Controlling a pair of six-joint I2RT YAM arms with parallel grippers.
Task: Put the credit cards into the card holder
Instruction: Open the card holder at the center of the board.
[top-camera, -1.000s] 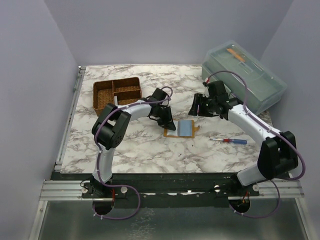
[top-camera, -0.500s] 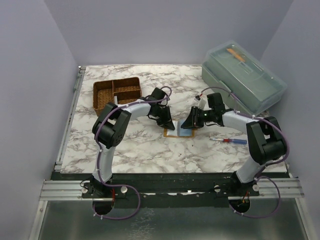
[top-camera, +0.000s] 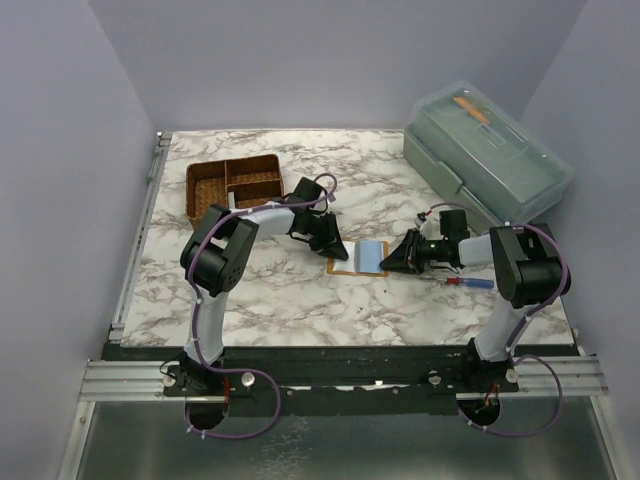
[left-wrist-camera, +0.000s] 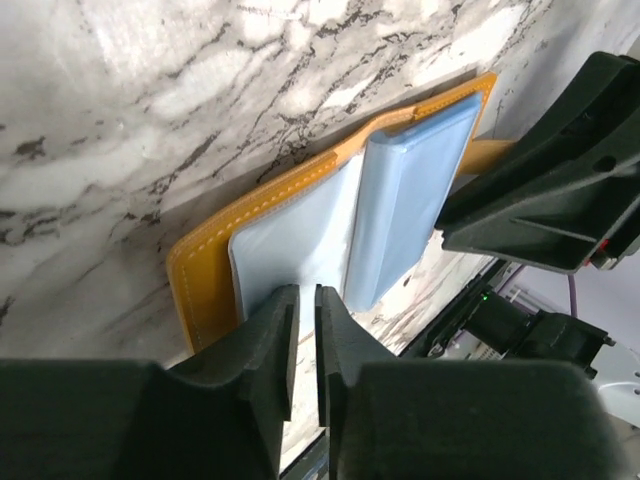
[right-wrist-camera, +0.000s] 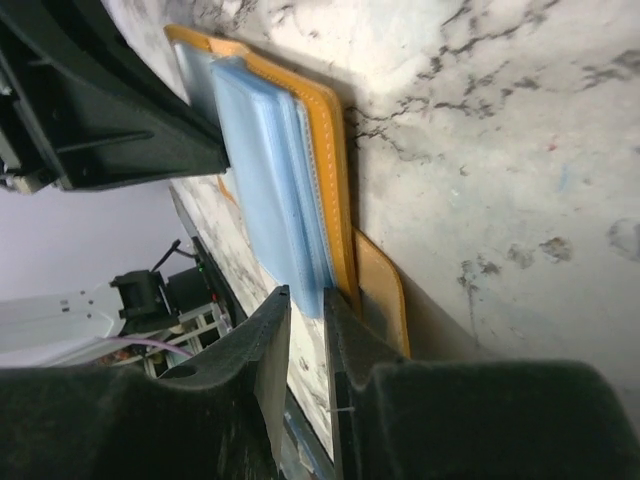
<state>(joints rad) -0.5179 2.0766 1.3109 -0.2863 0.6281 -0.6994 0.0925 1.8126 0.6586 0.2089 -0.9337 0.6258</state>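
The orange-tan card holder (top-camera: 342, 267) lies open on the marble table, also in the left wrist view (left-wrist-camera: 200, 270) and the right wrist view (right-wrist-camera: 330, 150). A pale blue stack of plastic card sleeves rests on its right half (left-wrist-camera: 410, 200) (right-wrist-camera: 260, 180). My left gripper (top-camera: 332, 249) sits over the holder's left page (left-wrist-camera: 306, 295), jaws drawn to a thin slit with nothing between them. My right gripper (top-camera: 394, 262) lies low at the holder's right edge (right-wrist-camera: 306, 298), jaws narrowed around the near corner of the blue stack.
A brown woven divided basket (top-camera: 233, 186) stands at the back left. A clear lidded toolbox (top-camera: 490, 150) fills the back right corner. A small screwdriver (top-camera: 468, 283) with a red and blue handle lies just under the right arm.
The right arm swung down from the back to the holder's right edge and its jaws narrowed onto the blue stack. The left gripper stayed at the holder's left side.
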